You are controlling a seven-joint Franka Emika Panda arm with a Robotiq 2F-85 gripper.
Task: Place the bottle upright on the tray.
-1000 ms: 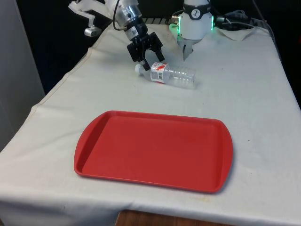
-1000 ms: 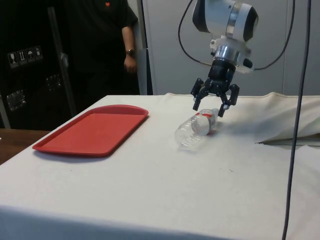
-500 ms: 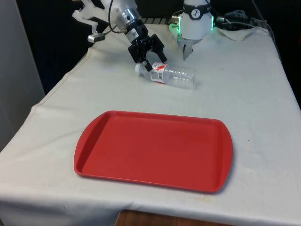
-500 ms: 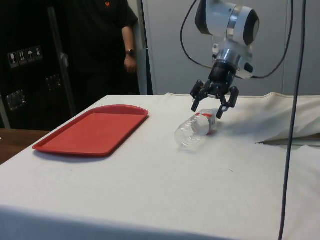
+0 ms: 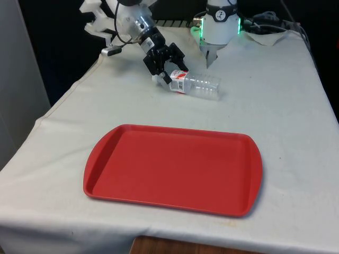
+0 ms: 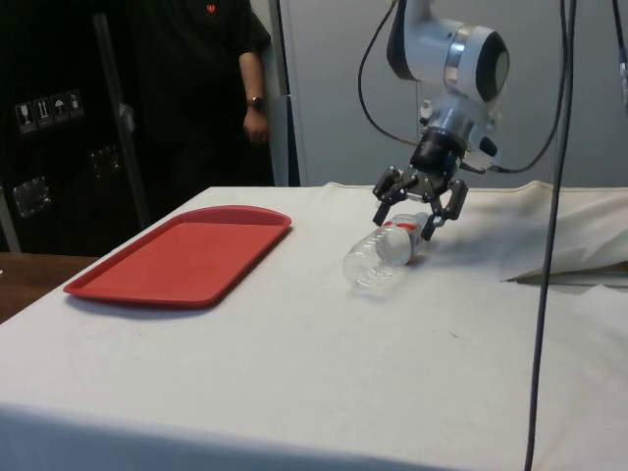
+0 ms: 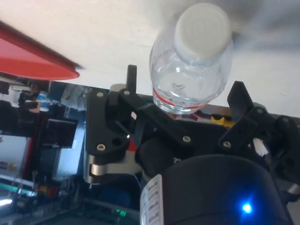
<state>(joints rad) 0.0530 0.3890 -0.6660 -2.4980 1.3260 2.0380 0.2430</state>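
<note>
A clear plastic bottle with a white cap and a red-and-white label lies on its side on the white cloth, beyond the red tray. My gripper is tilted over the bottle's cap end, open, with a finger on either side of the neck and not clamping it. From the side, the gripper hovers just above the label end of the bottle, and the tray lies well off to one side. In the wrist view the bottle points cap-first between my spread fingers.
The robot's base stands just behind the bottle, with crumpled cloth beside it. A person in dark clothes stands past the tray. A cable hangs down at the side. Open cloth lies between bottle and tray.
The gripper has dropped lower and tilted further towards the bottle's neck, staying open. The bottle and tray have not moved.
</note>
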